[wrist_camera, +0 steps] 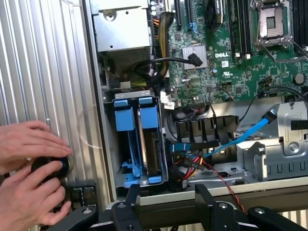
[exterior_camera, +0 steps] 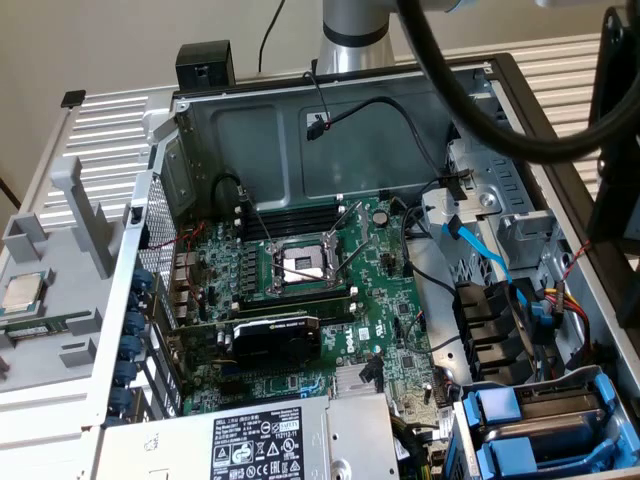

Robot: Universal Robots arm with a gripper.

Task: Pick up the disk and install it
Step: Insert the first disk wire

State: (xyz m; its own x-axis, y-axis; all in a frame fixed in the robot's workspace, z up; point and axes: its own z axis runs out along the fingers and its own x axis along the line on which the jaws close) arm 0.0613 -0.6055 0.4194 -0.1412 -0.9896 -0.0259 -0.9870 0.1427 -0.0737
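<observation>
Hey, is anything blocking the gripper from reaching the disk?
Nothing visible does. The open gripper faces the disk; wires lie beside it, and a person's hands rest outside the case.

A lab workbench: opened computer case (exterior_camera: 300,140) on a slatted metal table (exterior_camera: 105,135).

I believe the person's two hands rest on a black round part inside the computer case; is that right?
Not quite. The person's hands do rest on the black round part, but outside the computer case, on the ribbed metal surface beside its wall. The wrist view shows this.
</observation>
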